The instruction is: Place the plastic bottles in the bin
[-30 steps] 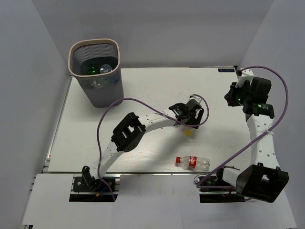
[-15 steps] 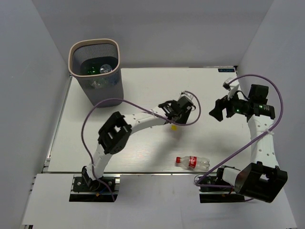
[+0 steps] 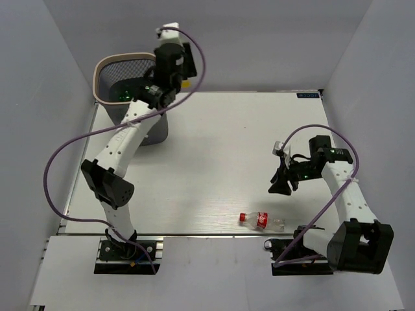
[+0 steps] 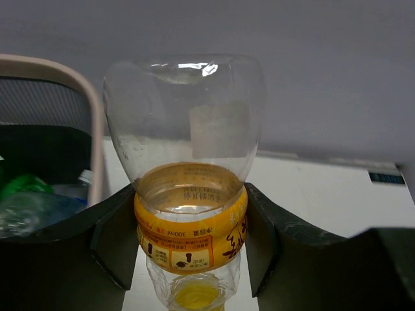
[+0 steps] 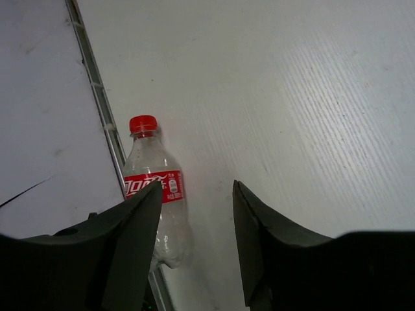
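My left gripper hangs beside the right rim of the mesh bin, shut on a clear bottle with a yellow label and yellow cap, which points cap-down. In the left wrist view the bin's beige rim is at the left, with a green bottle and a clear bottle inside. A clear bottle with a red cap and red label lies near the table's front edge. My right gripper hovers just behind it, open and empty; that bottle sits by the left finger, outside the gap.
A metal strip marks the table's front edge right beside the red-label bottle. Grey walls enclose the table on three sides. Purple cables loop off both arms.
My left arm swung from the table's middle up to the bin, carrying the yellow-label bottle. My right arm came from the back right toward the red-label bottle, and its jaws opened.
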Tool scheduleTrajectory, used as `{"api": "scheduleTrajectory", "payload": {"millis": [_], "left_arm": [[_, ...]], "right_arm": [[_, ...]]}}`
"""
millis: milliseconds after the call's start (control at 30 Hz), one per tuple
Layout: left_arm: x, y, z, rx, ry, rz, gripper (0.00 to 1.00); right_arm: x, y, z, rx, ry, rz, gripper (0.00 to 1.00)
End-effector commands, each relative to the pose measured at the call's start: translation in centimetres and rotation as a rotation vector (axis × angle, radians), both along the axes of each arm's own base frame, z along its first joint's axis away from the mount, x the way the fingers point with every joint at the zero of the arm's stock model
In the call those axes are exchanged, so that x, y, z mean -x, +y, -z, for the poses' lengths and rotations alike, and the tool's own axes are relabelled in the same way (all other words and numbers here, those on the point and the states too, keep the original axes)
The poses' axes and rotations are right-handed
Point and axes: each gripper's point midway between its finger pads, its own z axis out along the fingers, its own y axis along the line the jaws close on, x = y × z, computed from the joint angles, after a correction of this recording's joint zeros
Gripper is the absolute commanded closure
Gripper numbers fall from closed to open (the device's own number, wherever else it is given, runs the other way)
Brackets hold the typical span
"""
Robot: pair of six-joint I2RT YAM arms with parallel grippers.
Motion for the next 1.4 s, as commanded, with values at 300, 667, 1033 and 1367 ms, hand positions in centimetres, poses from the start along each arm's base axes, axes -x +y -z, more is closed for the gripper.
{"api": "scheduleTrajectory", "payload": {"millis": [300, 667, 1033, 1367], "left_arm": [[-0.8, 15.3, -2.9, 0.087, -0.024, -0.358, 0.58], [-0.7, 20.1, -1.4, 0.051, 0.024, -0.391, 0.0], [9.6, -1.9, 2.4, 0.127, 0.049, 0.898, 0.0], [20.5, -1.5, 14.8, 0.133, 0.315, 0.911, 0.0]], "right_arm": [[0.2, 1.8, 0.9, 0.059, -0.009, -0.025, 0.24], [0.1, 3.4, 2.7, 0.126, 0.039, -0.095, 0.17], [4.6, 4.3, 5.4, 0.262, 0.111, -0.327, 0.17], [8.4, 3.2, 7.2, 0.391, 0.157, -0.503, 0.17]]}}
